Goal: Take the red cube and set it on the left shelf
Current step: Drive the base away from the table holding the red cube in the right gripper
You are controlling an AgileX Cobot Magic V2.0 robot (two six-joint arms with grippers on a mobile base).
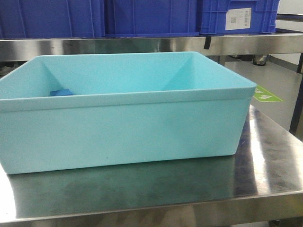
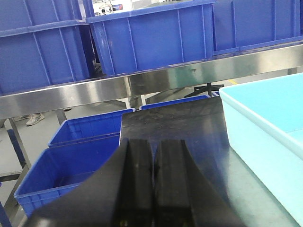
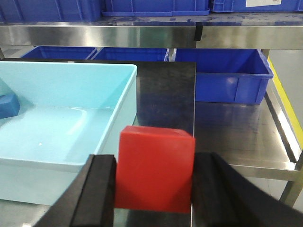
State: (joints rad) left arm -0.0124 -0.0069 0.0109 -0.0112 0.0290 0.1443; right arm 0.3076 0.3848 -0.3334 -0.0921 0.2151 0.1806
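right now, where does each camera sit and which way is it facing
Exterior front: sits low before the steel table, facing the turquoise tub and blue crates behind; no robot parts show.
Left wrist: behind the shut left end effector, facing the left shelf.
Right wrist: behind the right end effector clamping the red cube, facing the same shelf.
Shared: front and right wrist both show the blue block in the tub.

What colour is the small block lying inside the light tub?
Blue. The block shows best in the right wrist view, inside the tub.
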